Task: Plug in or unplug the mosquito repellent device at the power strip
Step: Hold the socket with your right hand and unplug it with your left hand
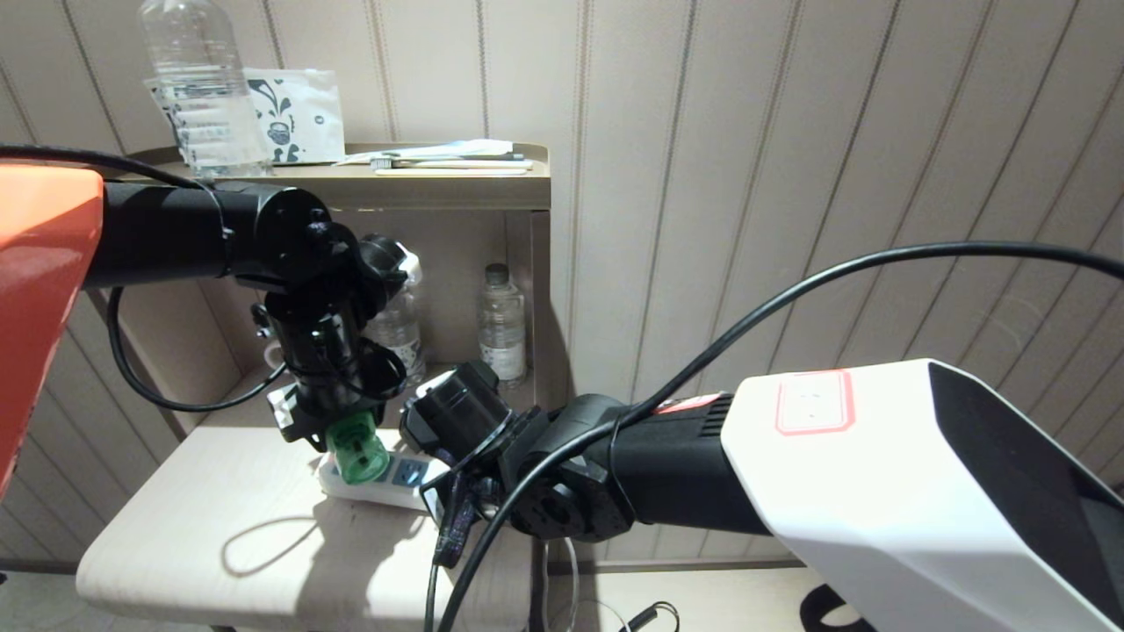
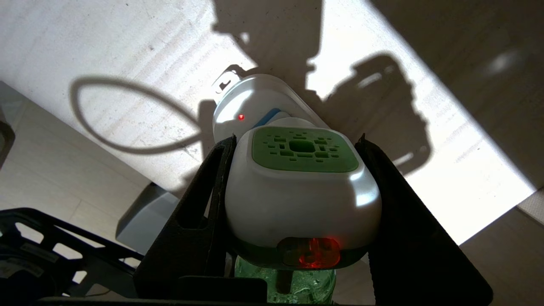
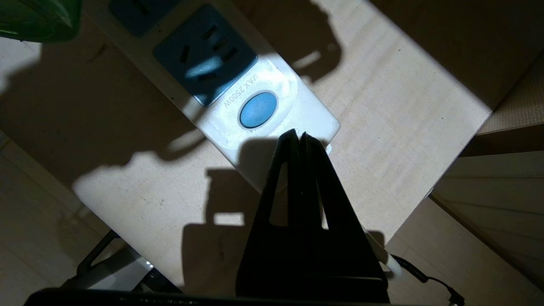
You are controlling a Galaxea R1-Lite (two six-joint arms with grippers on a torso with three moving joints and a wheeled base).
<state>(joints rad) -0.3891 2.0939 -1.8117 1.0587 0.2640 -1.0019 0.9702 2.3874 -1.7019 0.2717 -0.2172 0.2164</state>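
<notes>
I see a pale wood-grain tabletop (image 1: 219,535) set against a beige panelled wall, with a tan open shelf unit (image 1: 457,189) standing at its back. My right arm, white shell and black wrist, reaches in from the right; my left arm, orange and black, comes in from the left. On the shelf's top stands a big clear plastic water bottle (image 1: 200,83), and two smaller clear water bottles (image 1: 502,325) stand in the compartment below.

The long flat white power strip with blue sockets (image 1: 391,478) lies on the tabletop near its back edge. The left gripper (image 2: 297,170) points down over the strip, its two black fingers (image 2: 204,204) clamped on either side of the small mosquito repellent device, white-bodied with a green vented top and a translucent green bottle (image 2: 304,187). The device sits on the strip; I cannot tell how deep its prongs are seated. A red lamp glows on the device, and a small red dot shows on the strip's end beyond it.

The right gripper (image 3: 299,138) has its fingers pressed together, the tips above the strip's end just beside the round blue button (image 3: 258,109).
</notes>
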